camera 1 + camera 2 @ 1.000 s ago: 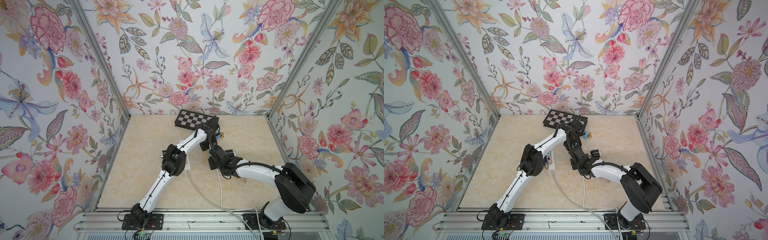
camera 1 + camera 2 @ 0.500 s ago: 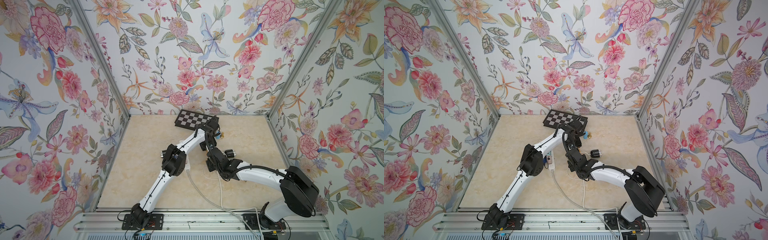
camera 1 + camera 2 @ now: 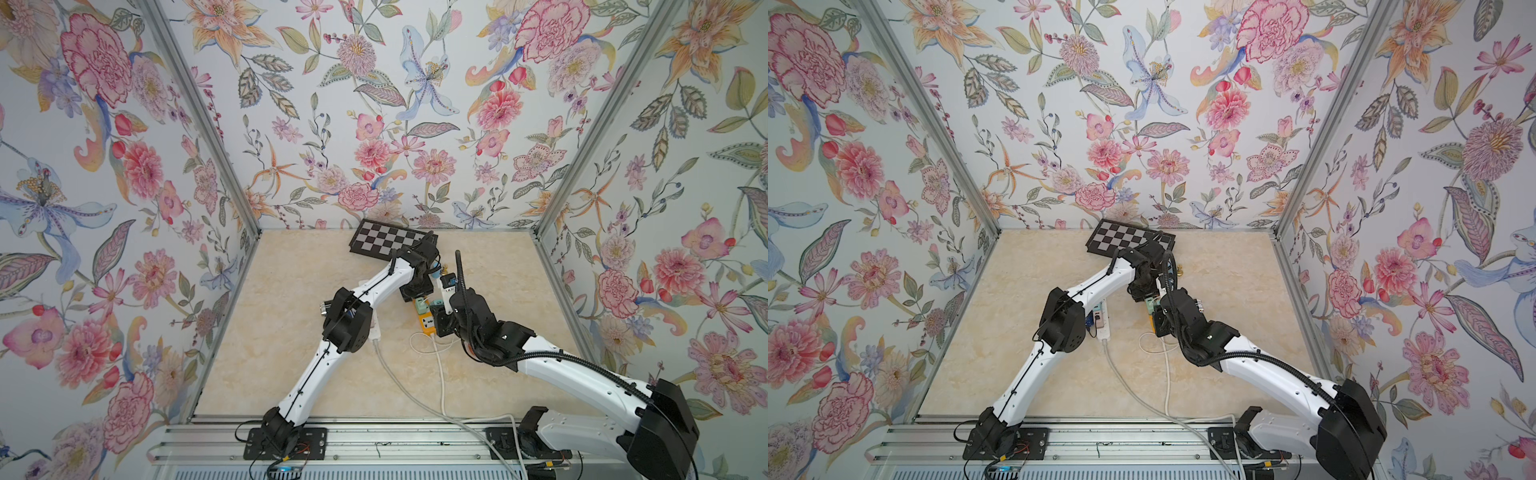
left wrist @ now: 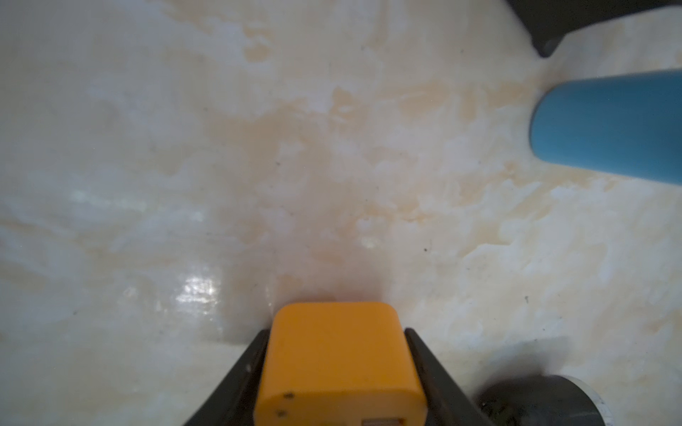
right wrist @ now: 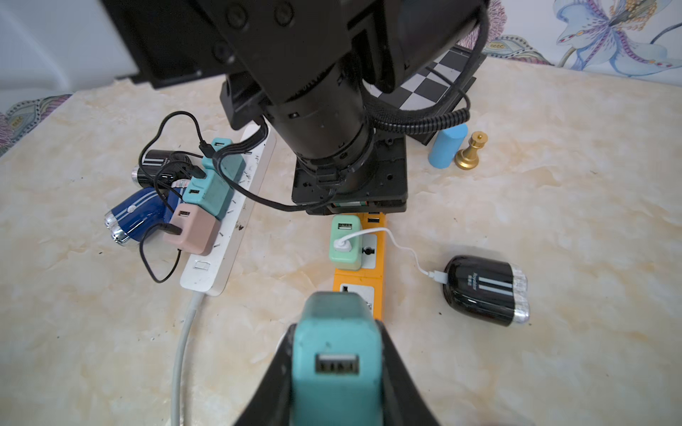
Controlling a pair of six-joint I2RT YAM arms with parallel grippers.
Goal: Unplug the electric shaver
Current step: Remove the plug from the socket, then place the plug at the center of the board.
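**Q:** What fills the scene, and who holds what?

**A:** A marbled beige table (image 3: 291, 332) sits inside floral walls. Both arms meet over an orange power strip (image 5: 358, 277). The left end effector (image 4: 336, 333) straddles the strip's far end with a finger flush against each side, so it looks clamped on as a brace. The right end effector (image 5: 337, 325) pinches a teal adapter (image 5: 337, 369) over the strip's near end. That adapter's USB port is empty. It is already out of the strip.

**Q:** Where is the shaver?

**A:** The black electric shaver (image 5: 479, 291) lies on its side on the table, near the strip but apart from it. A white cable (image 5: 437, 276) joins it to a mint adapter (image 5: 345, 247) standing in the strip's far-end socket. The shaver looks not yet unplugged.

**Q:** What should come next?

**A:** In my judgement, keep the strip pinned flat and carry the teal adapter aside to set it down. Stay clear of the white cable's loop. The mint adapter probably needs pulling out next. By the white power strip (image 5: 206, 273), well apart, lie other shavers; leave them alone.
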